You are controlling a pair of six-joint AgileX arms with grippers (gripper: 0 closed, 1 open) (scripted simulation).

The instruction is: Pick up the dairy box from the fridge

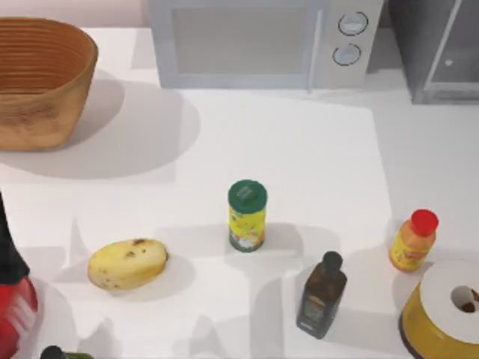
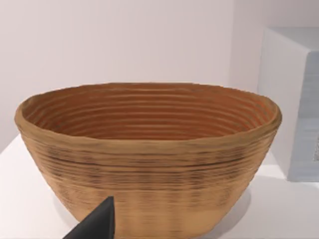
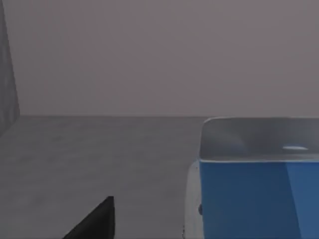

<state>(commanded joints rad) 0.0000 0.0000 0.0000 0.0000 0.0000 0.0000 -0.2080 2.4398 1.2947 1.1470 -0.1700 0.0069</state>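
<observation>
The right wrist view is inside a grey-walled space, which I judge to be the fridge (image 3: pixel 99 149), and there's the dairy box (image 3: pixel 259 184) close ahead of the right gripper (image 3: pixel 94 221), its blue face and pale upper part looming large and cut off at the frame's edge. The box lies in front of the claw and off to one side of the one dark fingertip (image 3: pixel 97 219) on show, not between the fingers as far as I can tell. How wide that claw stands, I cannot tell; one tip is all there is, and nothing looks held. From above, the fridge (image 1: pixel 441 52) sits at the far right corner of the table (image 1: pixel 299 149), beside the microwave (image 1: pixel 262 41), so the right arm is clearly the one for this job. The box's full shape and long axis are hard to judge with so much cropped. The left gripper (image 2: pixel 94 224) is parked on the left, facing the wicker basket (image 2: pixel 149 154), and again its opening cannot be told. On the table stand a green-lidded can (image 1: pixel 247 215), a potato (image 1: pixel 127 263), a dark bottle (image 1: pixel 322 294) and an orange sauce bottle (image 1: pixel 413 241).
</observation>
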